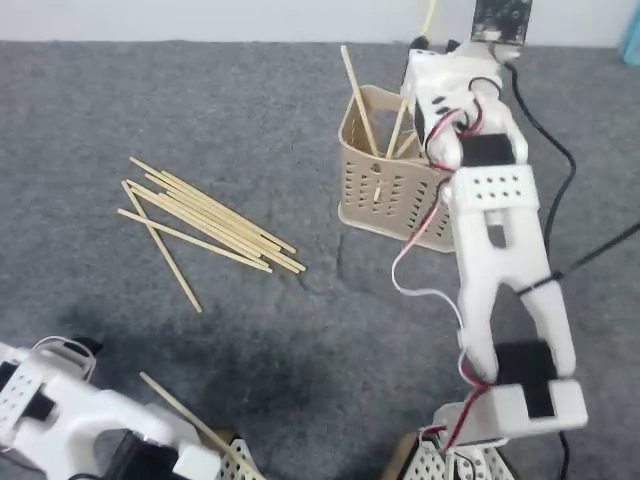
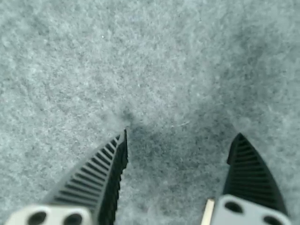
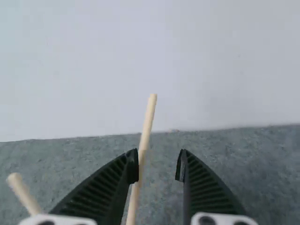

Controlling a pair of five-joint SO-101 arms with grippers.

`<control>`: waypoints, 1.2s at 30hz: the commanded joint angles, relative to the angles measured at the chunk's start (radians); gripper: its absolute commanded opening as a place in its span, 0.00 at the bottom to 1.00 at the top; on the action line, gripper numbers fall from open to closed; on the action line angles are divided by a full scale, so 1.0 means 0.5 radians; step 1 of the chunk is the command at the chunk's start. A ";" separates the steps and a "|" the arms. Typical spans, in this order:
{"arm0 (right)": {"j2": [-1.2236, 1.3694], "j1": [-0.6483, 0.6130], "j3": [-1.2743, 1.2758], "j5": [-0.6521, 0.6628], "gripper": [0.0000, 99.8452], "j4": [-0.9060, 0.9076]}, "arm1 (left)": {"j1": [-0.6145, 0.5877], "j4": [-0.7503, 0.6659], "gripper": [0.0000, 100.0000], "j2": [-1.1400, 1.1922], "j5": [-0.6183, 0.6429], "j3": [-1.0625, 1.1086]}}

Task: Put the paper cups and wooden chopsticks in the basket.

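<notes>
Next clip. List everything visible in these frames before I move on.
Loose chopsticks: about eight, pale wood, piled on the mat left of the basket.
Single chopstick: one, pale wood, at the mat's near left edge.
Basket: one, beige, slotted, far side of the mat.
Chopsticks in basket: at least two, pale wood, leaning.
Mat: one, grey, covering the table.
Cables: black, right side.
Left gripper: black fingers, open, over bare mat.
Right gripper: black fingers, open, above the basket, one chopstick between them.

A grey felt mat (image 1: 300, 330) stretches from the near edge to the far edge, with a faint crease just right of its middle. A plain pale wall (image 1: 200, 18) runs along the far side. A thin yellow strand (image 1: 430, 15) shows against it, right of centre. A teal object (image 1: 633, 35) sits cut off at the far right corner.
</notes>
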 commanded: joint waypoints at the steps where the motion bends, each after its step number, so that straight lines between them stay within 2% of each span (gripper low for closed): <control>1: 0.118 0.017 -0.338 -0.037 0.14 0.180 | 0.009 -0.031 0.33 -0.049 -0.025 -0.008; 5: 0.235 0.005 -0.577 -0.040 0.14 0.373 | 0.009 -0.031 0.33 -0.049 -0.025 -0.008; 10: 0.244 -0.035 -0.700 -0.037 0.14 0.437 | 0.012 -0.031 0.33 -0.049 -0.025 -0.008; 15: 0.238 -0.038 -0.718 -0.031 0.00 0.440 | 0.012 -0.031 0.33 -0.049 -0.025 -0.008; 17: 0.238 -0.029 -0.730 -0.034 0.03 0.456 | 0.012 -0.031 0.33 -0.049 -0.025 -0.008; 29: 0.238 -0.020 -1.329 -0.028 0.01 0.760 | 0.015 -0.031 0.33 -0.049 -0.025 -0.008; 36: 0.241 -0.020 -1.602 -0.025 0.01 0.815 | 0.012 -0.031 0.33 -0.049 -0.025 -0.008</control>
